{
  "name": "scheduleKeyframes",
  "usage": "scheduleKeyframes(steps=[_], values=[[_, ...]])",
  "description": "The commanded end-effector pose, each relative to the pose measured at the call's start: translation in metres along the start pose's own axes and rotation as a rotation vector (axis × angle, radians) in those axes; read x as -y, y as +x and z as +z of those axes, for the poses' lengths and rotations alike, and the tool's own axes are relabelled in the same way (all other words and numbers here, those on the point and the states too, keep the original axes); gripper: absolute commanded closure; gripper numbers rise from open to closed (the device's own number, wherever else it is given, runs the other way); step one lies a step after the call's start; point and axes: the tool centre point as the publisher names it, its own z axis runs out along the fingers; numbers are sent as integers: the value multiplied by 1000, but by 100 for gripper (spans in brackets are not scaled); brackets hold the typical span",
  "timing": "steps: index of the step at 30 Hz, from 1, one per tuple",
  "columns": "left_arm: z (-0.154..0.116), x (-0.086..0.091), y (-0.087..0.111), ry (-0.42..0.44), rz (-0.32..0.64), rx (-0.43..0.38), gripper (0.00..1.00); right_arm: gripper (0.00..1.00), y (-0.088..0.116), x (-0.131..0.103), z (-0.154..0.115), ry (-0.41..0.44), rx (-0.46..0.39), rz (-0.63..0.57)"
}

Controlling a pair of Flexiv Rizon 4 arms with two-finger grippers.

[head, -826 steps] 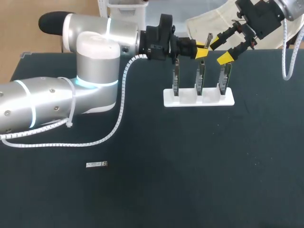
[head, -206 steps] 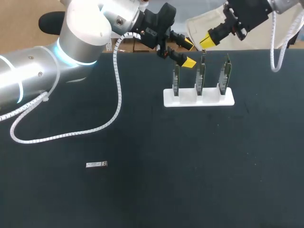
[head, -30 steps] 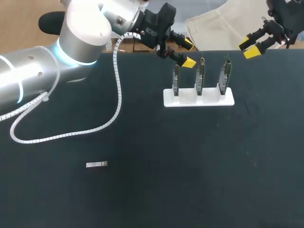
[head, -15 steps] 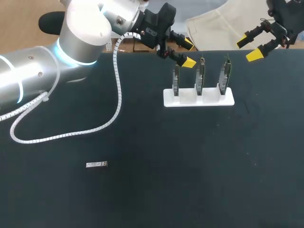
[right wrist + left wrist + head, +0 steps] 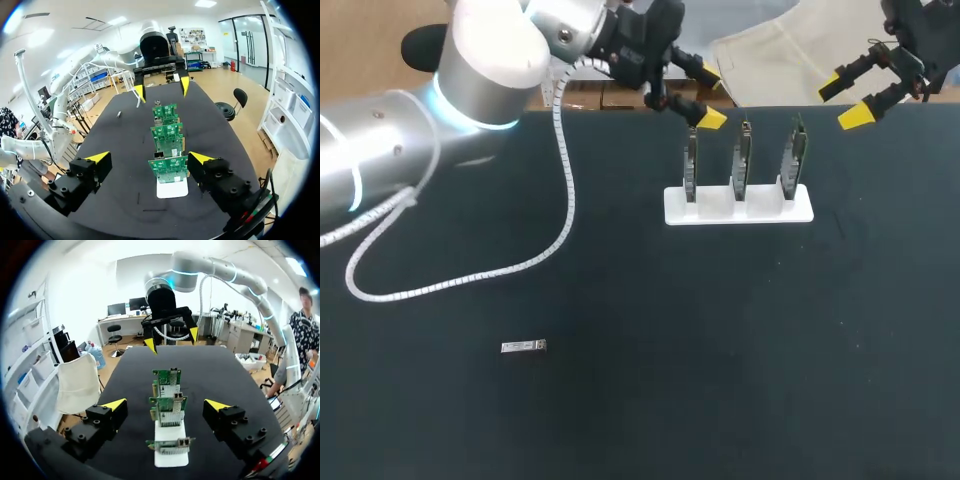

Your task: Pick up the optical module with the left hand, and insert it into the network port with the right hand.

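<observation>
The module [image 5: 524, 346] lies flat on the table [image 5: 650, 400] in the lower left of the head view, well apart from both arms. The left gripper [image 5: 707, 96], at top centre, is spread and empty, near the top of the leftmost of three upright cards [image 5: 691, 165] in a white rack [image 5: 738, 210]. The right gripper [image 5: 847, 98], upper right, is likewise spread wide, holding nothing.

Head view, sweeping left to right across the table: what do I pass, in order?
optical module → left network card → middle network card → right network card → right tool. The left tool hangs roughly in line with the left network card, so I leave it unplaced.
</observation>
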Motion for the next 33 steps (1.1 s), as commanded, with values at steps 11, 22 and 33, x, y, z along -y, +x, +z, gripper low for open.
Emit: scheduleKeyframes(steps=[11, 22, 33], values=[[-100, 39, 5, -224, 41, -46, 0, 0, 0, -1, 0, 3, -1, 0], [-158, 89, 37, -319, 51, -171, 0, 0, 0, -1, 0, 3, -1, 0], [-177, 125, 53, -397, -10, -284, 0, 0, 0, -1, 0, 3, -1, 0]])
